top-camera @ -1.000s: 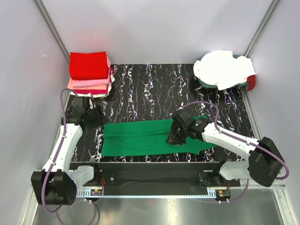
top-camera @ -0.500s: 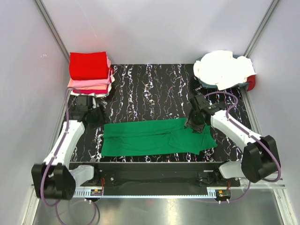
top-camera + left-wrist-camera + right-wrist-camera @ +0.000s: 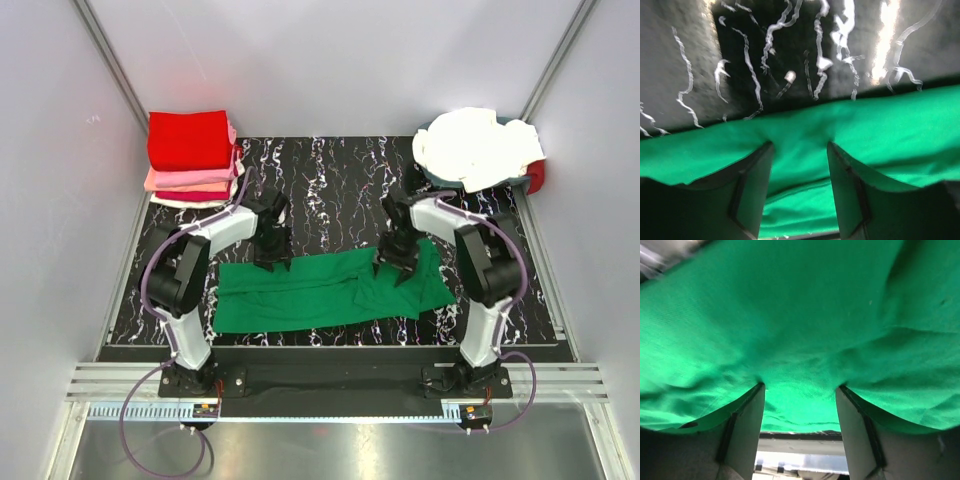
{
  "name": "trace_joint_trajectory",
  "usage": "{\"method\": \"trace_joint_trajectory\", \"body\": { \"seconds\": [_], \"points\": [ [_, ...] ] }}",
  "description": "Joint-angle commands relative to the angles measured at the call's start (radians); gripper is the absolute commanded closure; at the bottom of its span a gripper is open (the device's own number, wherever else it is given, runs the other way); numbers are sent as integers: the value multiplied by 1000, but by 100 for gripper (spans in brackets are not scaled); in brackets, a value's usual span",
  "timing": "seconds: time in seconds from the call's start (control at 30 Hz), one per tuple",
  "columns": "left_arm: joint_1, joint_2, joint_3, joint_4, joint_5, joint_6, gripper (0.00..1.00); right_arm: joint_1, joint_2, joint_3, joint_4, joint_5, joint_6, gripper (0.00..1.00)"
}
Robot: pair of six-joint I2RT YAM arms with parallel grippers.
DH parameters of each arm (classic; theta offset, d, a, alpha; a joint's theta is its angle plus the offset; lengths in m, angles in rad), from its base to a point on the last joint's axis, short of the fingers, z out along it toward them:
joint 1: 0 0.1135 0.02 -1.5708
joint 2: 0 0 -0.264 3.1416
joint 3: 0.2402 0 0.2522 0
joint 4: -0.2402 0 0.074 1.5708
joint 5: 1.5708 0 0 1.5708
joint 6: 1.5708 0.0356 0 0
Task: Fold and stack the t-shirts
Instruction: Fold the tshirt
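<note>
- I see a black mat (image 3: 330,185) with white veins lying flat; it also fills the top of the left wrist view.
- Back right sits a dark tray (image 3: 441,178), with a red object (image 3: 538,178) just beside it that I can't identify.
- Pale walls (image 3: 330,60) enclose three sides.

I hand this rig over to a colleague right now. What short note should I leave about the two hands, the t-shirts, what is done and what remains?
Left hand: open, low over the far edge of the green t-shirt, gripping nothing.
Right hand: open, just above the shirt's right part, gripping nothing.
Green t-shirt: lies on the black mat as a long band, apparently folded lengthwise, not yet folded short.
Done: folded stack at far left, red t-shirt on top.
Left: finish folding the green one and add it to the stack; then probably the white pile at far right.
</note>
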Motion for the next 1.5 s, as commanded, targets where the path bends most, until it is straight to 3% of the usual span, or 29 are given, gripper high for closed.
{"method": "trace_joint_trajectory", "body": {
  "seconds": [0.0,0.13,0.23,0.27,0.33,0.37,0.43,0.5,0.53,0.57,0.7,0.8,0.93,1.07,1.27,1.47],
  "points": [
    [-2,32,18,-9,-35,-19,46,-12,126,184,23,-51,-52,34],
    [-5,22,-13,-20,-40,-16,46,-35,336,467,-66,-57,-86,34],
    [-7,-21,-62,-23,-11,-22,46,-35,571,827,-204,-48,-94,34],
    [-8,-35,-96,-17,15,-29,46,-33,637,1047,-259,-59,-97,34],
    [-10,-87,-140,7,119,-57,46,-35,839,1281,-301,-131,-101,34],
    [-19,-137,-203,29,159,-109,46,-36,908,1527,-320,-158,-100,34],
    [-49,-191,-274,128,294,-181,46,-47,1024,1662,-247,-276,-62,33],
    [-141,-254,-357,199,400,-299,46,-59,952,1506,59,-368,16,31],
    [-211,-270,-370,230,411,-359,46,-63,920,1359,170,-370,43,27],
    [-244,-296,-365,227,403,-379,46,-64,901,1336,294,-364,58,26],
    [-329,-369,-340,193,350,-439,45,-61,1011,1526,326,-421,98,25],
    [-335,-429,-325,163,342,-456,44,-61,998,1502,403,-462,116,24],
    [-338,-492,-263,13,236,-425,44,-61,904,1326,404,-352,66,23],
    [-338,-566,-251,-72,120,-390,43,-61,896,1377,288,-248,28,22],
    [-338,-638,-282,-114,84,-397,44,-84,872,1384,225,-54,75,22],
    [-338,-721,-311,-109,60,-421,43,-92,924,1446,375,-279,98,22]
  ]
}}
